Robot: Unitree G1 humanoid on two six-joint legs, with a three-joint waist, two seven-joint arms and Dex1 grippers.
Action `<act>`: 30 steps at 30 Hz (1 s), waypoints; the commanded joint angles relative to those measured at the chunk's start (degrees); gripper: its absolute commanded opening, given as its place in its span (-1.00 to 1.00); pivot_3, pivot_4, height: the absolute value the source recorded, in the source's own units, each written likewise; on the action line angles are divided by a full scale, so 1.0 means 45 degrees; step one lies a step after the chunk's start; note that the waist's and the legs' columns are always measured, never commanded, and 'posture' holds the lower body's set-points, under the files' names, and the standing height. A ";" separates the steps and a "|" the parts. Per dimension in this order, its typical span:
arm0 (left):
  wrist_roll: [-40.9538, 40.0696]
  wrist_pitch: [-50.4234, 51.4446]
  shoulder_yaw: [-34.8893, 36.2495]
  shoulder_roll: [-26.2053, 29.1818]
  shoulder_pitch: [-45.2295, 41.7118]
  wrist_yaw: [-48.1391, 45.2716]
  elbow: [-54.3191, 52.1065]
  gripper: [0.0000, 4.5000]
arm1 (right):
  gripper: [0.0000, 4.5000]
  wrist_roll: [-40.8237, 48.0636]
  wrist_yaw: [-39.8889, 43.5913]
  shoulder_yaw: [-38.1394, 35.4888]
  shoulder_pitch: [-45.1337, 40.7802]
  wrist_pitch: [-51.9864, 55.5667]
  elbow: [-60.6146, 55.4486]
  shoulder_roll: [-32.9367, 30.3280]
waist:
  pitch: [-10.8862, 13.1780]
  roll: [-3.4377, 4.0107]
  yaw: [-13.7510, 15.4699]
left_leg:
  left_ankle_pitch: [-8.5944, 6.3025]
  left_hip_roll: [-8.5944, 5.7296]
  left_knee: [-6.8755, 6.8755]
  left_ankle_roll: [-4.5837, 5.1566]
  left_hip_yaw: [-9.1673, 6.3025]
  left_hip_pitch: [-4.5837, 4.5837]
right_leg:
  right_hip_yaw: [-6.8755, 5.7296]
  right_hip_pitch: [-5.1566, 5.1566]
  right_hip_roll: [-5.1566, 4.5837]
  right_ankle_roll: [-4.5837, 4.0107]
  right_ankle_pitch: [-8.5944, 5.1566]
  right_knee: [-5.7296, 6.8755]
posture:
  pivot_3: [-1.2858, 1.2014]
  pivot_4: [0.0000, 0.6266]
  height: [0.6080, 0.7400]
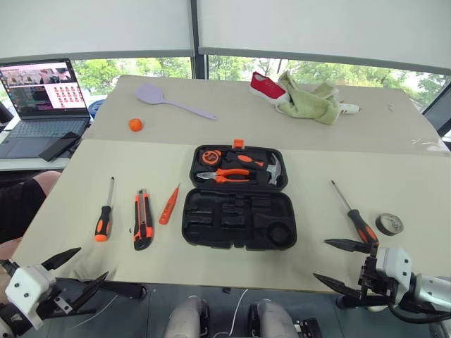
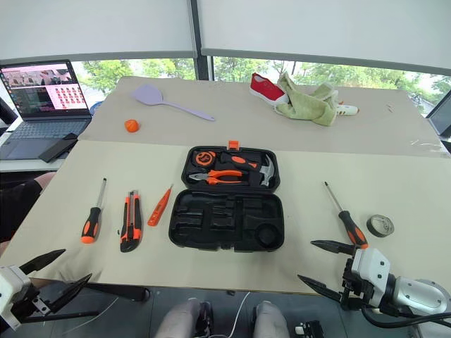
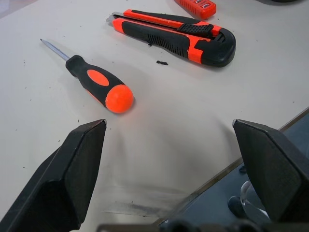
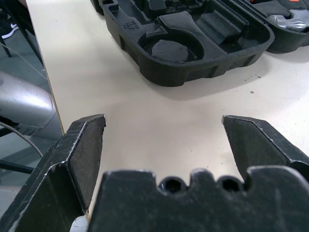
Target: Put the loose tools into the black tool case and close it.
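In the left eye view, the black tool case (image 1: 237, 197) lies open in the middle of the table (image 1: 394, 176), its lid half holding pliers (image 1: 227, 175), a hammer (image 1: 271, 169) and a tape measure (image 1: 211, 156), its nearer half showing bare recesses. To its left lie three loose tools side by side: the tester screwdriver (image 1: 168, 205) closest to the case, then the utility knife (image 1: 143, 219), then a screwdriver (image 1: 105, 213). To the case's right lie the second screwdriver (image 1: 354, 213) and, just beyond it, the tape roll (image 1: 389, 224). Farther back rest a lilac spatula (image 1: 169, 101), a small orange ball (image 1: 135, 124), a red shoe (image 1: 268, 86) and a green cloth (image 1: 310, 102) (a laptop (image 1: 41, 105) sits on a side desk). The left gripper (image 1: 76, 271) hovers at the table's near left edge, the right gripper (image 1: 344, 264) at the near right, close to the second screwdriver's handle.

In the left wrist view, the left gripper's fingers (image 3: 72, 169) stand wide apart and hold nothing, with the screwdriver and knife ahead.

In the right wrist view, the right gripper's fingers (image 4: 82, 154) are likewise spread wide and empty, facing the case's near corner.
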 commanded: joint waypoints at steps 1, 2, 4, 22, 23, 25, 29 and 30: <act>-0.1313 0.1168 0.0663 0.0174 -0.0083 0.0401 -0.0133 1.00 | 0.99 0.0634 -0.0164 -0.0012 -0.0628 -0.0093 -0.0457 0.0293 | 0.0000 0.0000 -0.0001 | 0.0000 0.0000 0.0000 0.0000 0.0000 0.0000 | 0.0000 0.0000 0.0000 0.0000 0.0000 0.0001 | 0.03 -0.52 1.00; -0.2556 0.2597 0.1190 0.0163 -0.0102 0.0874 -0.0282 1.00 | 0.99 0.1145 -0.0305 0.0175 -0.1093 0.0260 -0.0819 0.0538 | 0.0001 -0.0011 -0.0029 | 0.0000 0.0000 0.0001 0.0001 0.0001 0.0001 | 0.0000 0.0000 0.0000 0.0000 0.0000 0.0001 | 0.03 -0.52 1.00; -0.4608 0.5890 0.2352 -0.0054 -0.0074 0.3315 -0.0517 1.00 | 0.99 0.2266 -0.0652 0.0458 -0.1843 0.1516 -0.1703 0.0759 | 0.0005 -0.0012 -0.0151 | 0.0004 0.0049 0.0025 0.0000 0.0002 -0.0002 | 0.0015 0.0000 -0.0001 0.0007 -0.0003 0.0016 | 0.03 -0.52 1.00; -0.7070 1.2534 0.2595 0.2900 -0.1835 0.6606 -0.2396 1.00 | 0.99 0.2261 -0.1216 0.2204 -0.4179 0.1903 -0.2706 0.2260 | -0.0020 -0.0048 0.0179 | -0.0030 0.0055 0.0107 -0.0040 -0.0021 -0.0007 | 0.0005 0.0010 0.0023 -0.0045 0.0017 0.0046 | 0.03 -0.52 1.00; -0.6868 1.3002 0.2181 0.3213 -0.2365 0.6988 -0.2211 1.00 | 0.99 0.2211 -0.1105 0.2244 -0.4242 0.1811 -0.2558 0.2276 | -0.0020 -0.0044 0.0161 | -0.0025 0.0050 0.0108 -0.0047 -0.0020 -0.0008 | 0.0000 0.0005 0.0061 -0.0046 0.0017 0.0058 | 0.03 -0.52 1.00; -0.6319 1.4175 0.1073 0.3795 -0.3463 0.7811 -0.1720 1.00 | 0.99 0.2136 -0.0961 0.2278 -0.4373 0.1674 -0.2292 0.2333 | -0.0019 -0.0041 0.0050 | -0.0019 0.0049 0.0105 -0.0051 -0.0011 0.0001 | 0.0019 0.0014 0.0078 -0.0045 0.0020 0.0062 | 0.03 -0.52 1.00; -0.6103 1.5342 -0.0384 0.3582 -0.5667 0.8735 -0.1064 1.00 | 0.99 0.2023 -0.0787 0.2363 -0.4530 0.1568 -0.2059 0.2408 | -0.0010 -0.0051 -0.0112 | 0.0046 0.0049 0.0095 -0.0116 0.0072 -0.0004 | 0.0091 0.0008 0.0121 -0.0046 0.0021 0.0140 | 0.03 -0.52 1.00; -0.6148 1.5622 -0.0601 0.3479 -0.5927 0.8809 -0.1083 1.00 | 0.99 0.1996 -0.0745 0.2373 -0.4536 0.1538 -0.2024 0.2415 | -0.0009 -0.0053 -0.0140 | 0.0083 0.0054 0.0094 -0.0122 0.0090 0.0001 | 0.0113 -0.0003 0.0131 -0.0047 0.0021 0.0168 | 0.03 -0.52 1.00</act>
